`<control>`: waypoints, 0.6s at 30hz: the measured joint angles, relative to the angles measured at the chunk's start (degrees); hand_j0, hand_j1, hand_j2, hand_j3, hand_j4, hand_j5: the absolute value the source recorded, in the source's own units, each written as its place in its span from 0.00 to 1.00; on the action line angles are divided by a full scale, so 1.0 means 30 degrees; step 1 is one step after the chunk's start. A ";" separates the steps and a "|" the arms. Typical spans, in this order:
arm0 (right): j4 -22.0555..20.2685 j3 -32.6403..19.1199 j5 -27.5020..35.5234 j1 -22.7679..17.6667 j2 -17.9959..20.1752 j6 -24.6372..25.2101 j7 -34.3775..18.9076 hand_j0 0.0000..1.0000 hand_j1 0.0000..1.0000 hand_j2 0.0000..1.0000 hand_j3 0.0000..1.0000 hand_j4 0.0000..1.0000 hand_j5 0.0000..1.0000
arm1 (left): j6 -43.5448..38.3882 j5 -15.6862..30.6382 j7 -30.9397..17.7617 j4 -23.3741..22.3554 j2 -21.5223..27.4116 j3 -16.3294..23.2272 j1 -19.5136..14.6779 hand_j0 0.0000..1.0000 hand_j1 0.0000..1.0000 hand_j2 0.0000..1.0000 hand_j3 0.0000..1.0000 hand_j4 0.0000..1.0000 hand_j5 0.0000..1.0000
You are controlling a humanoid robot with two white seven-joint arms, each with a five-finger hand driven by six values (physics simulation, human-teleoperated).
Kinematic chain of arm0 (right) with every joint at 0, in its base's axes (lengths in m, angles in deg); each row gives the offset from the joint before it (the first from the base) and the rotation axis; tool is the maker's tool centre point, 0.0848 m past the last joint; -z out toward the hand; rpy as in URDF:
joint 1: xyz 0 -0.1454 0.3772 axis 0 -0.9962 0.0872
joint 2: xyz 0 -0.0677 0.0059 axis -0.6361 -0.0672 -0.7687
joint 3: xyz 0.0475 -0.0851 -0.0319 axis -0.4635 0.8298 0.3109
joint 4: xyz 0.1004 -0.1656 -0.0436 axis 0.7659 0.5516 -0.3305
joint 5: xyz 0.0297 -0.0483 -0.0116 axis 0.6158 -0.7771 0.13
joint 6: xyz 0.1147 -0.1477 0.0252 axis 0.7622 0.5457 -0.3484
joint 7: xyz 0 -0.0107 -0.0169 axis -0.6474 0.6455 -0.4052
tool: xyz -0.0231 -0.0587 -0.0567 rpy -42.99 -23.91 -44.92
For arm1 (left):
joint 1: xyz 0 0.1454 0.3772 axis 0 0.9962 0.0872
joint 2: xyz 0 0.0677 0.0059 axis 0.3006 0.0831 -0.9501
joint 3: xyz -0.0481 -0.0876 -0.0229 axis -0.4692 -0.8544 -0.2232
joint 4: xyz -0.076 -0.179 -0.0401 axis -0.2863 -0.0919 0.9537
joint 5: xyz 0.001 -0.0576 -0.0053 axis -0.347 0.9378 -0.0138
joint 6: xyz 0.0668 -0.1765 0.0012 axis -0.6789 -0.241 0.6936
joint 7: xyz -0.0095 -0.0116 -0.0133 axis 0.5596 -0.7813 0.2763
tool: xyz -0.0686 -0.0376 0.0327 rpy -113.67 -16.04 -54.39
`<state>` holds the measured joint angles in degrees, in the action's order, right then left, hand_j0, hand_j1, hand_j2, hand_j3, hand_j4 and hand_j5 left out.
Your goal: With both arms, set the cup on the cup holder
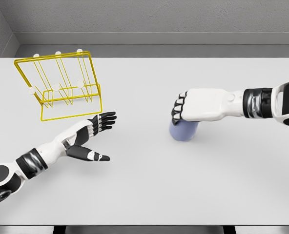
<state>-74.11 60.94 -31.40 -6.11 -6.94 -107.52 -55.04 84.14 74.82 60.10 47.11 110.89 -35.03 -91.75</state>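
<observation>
White table (149, 195) fills most of the frame, grey walls behind it along the top. Rack (61, 85), yellow wire with white-tipped pegs, stands at upper left of the frame, tilted back a bit, base on the table. Cup (184, 130), pale blue-lilac, sits right of centre on the table, well apart from the rack. Right hand (193, 109) comes in from the right edge, arm level across the frame, palm over the top of the cup, black-tipped fingers curled down at the cup's left side; looks like a grasp on the cup, though the contact on the far side is hidden by the hand. Only the cup's lower part shows below the hand. Left hand (91, 134) at lower left of the frame, arm rising from the bottom-left corner, fingers straight and spread, thumb sticking out toward lower right, holding nothing. It sits just below and right of the rack's front base wire, near it but not touching. Left hand and cup are well apart, bare table between them.
</observation>
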 measured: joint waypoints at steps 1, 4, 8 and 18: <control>-0.0007 0.0005 0.0022 0.0000 -0.0201 0.0001 -0.0002 0.63 0.63 0.63 0.63 0.63 0.63 | 0.0004 -0.0003 0.0000 -0.0026 -0.0024 0.0001 0.0000 1.00 1.00 1.00 1.00 1.00 1.00; -0.0016 0.0021 0.0057 0.0000 -0.0887 -0.0004 -0.0023 0.63 0.63 0.63 0.63 0.63 0.63 | 0.0011 -0.0008 0.0000 -0.0156 -0.0084 0.0002 -0.0029 1.00 1.00 1.00 1.00 1.00 1.00; -0.0020 0.0134 0.0050 0.0000 -0.1938 -0.0011 -0.0126 0.63 0.63 0.63 0.63 0.63 0.63 | 0.0014 -0.0010 0.0000 -0.0255 -0.0169 0.0003 -0.0029 1.00 1.00 1.00 1.00 1.00 1.00; -0.0022 0.0546 -0.0133 0.0000 -0.4138 -0.0012 -0.0195 0.63 0.63 0.63 0.63 0.63 0.63 | 0.0014 -0.0011 0.0001 -0.0363 -0.0299 0.0004 -0.0029 1.00 1.00 1.00 1.00 1.00 1.00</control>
<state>-74.18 62.57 -31.80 -6.11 -19.35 -107.56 -55.63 84.19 74.78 60.10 46.02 110.00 -35.02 -91.84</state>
